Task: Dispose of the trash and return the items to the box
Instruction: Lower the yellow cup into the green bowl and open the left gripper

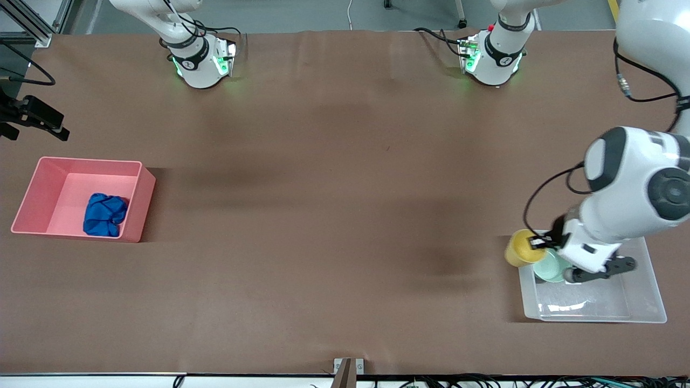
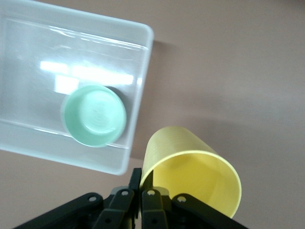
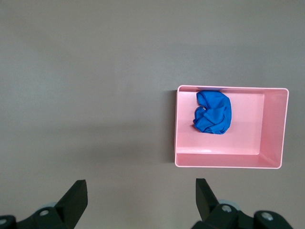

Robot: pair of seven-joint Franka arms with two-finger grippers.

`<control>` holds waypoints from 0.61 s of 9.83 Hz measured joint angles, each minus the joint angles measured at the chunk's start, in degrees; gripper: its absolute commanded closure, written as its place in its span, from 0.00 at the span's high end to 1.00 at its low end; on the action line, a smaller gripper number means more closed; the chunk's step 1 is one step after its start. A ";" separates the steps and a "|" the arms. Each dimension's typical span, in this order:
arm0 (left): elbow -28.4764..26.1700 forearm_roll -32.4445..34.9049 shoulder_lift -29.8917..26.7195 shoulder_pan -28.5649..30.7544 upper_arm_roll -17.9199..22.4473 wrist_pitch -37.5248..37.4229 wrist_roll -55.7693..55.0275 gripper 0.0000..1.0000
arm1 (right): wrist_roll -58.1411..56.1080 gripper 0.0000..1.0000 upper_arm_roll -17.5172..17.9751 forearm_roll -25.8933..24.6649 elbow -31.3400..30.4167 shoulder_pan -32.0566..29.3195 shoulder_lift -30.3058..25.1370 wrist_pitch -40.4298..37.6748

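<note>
From the front, the left tool (image 1: 539, 243) is pinched on the rim of the cup (image 1: 519, 248), holding it tilted just over the box (image 1: 644, 310) edge at the corner toward the right arm's end of the counter (image 1: 334, 215); the bowl (image 1: 550, 268) sits in the box right beside the tool. The wad (image 1: 104, 215) lies in the pink tub (image 1: 137, 202) at the right arm's end, well apart from both tools, so the trash step looks done. In the left wrist view, the left tool (image 2: 141, 191) has its fingers closed together on the cup (image 2: 190, 174) wall, and most of the cup hangs outside the box (image 2: 143, 62) wall, with the bowl (image 2: 94, 115) inside near that wall. Released here, the cup would likely strike the rim and roll onto the counter; it needs carrying further inward. In the right wrist view, the right tool (image 3: 141, 198) is spread wide, empty, hovering over bare counter beside the tub (image 3: 279, 129) that holds the wad (image 3: 213, 112); that arm waits.
</note>
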 measured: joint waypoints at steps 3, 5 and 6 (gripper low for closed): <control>1.68 0.58 4.17 5.80 0.66 2.20 7.58 0.00 | 0.00 1.00 -0.02 0.00 -0.02 0.00 0.01 -0.12; 1.89 0.58 7.62 7.82 1.34 5.97 9.43 0.00 | 0.00 1.00 -0.03 0.00 -0.05 0.00 0.03 -0.16; 1.95 0.58 9.06 8.14 1.62 7.43 9.42 0.00 | 0.00 1.00 -0.04 0.00 -0.07 0.00 0.04 -0.15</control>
